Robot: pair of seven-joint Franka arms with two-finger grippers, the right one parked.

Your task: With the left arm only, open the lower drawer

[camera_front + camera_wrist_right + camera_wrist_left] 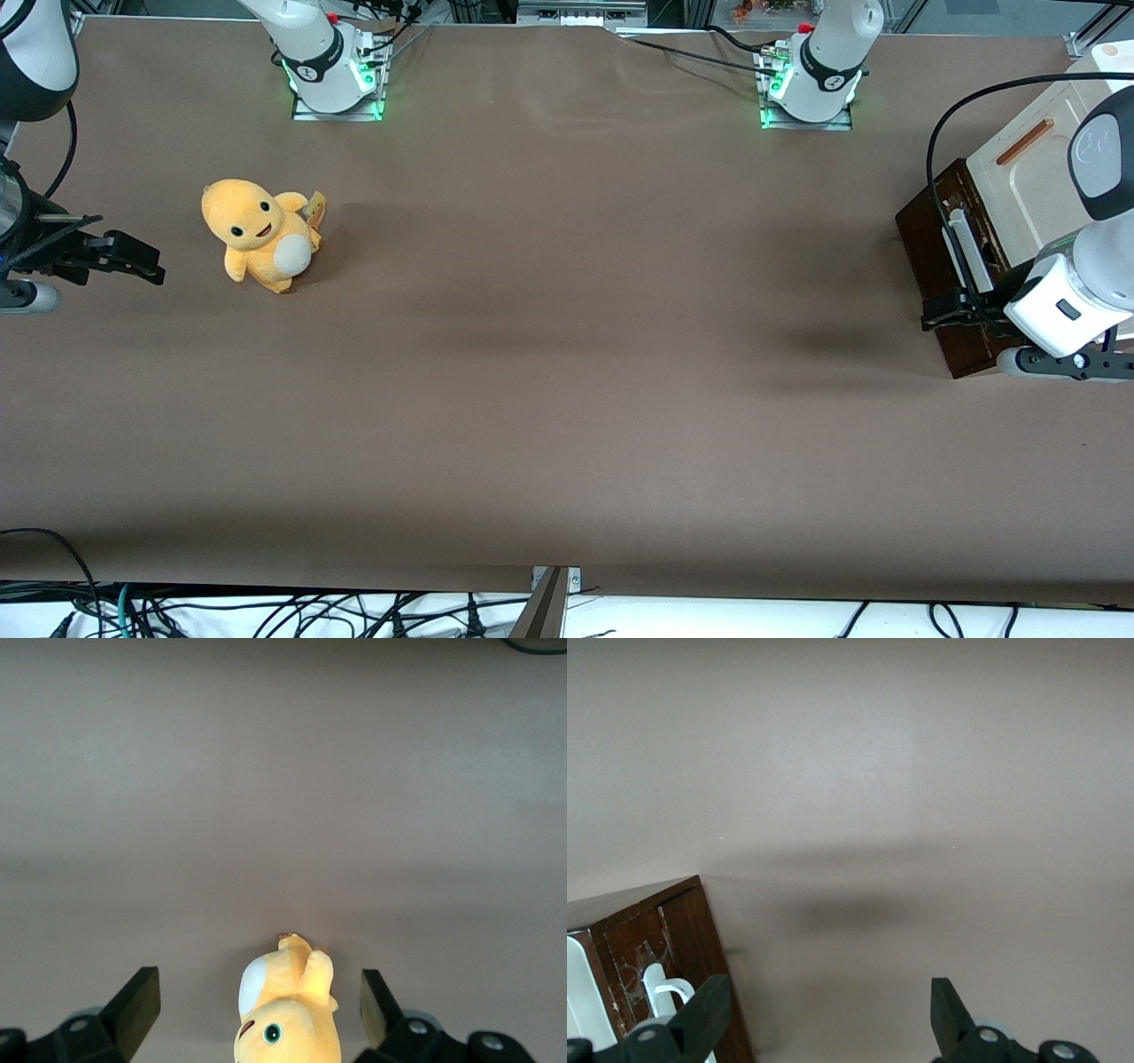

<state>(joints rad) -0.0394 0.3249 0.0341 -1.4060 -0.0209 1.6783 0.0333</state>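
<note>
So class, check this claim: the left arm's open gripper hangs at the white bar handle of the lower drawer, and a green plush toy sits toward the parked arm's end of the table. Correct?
One detail is wrong: the plush toy is yellow-orange, not green, as the front view shows. The rest stands: the open gripper hangs at the white bar handle of the lower drawer, and the toy sits toward the parked arm's end of the table.

Pretty clearly a robotics lab I'm driving here: arm bases [332, 66] bolted down with green status lights, one big table [567, 354] under brown paper, and cables [266, 611] tangled along its near edge. Aluminium framing [576, 11] runs along the top.
</note>
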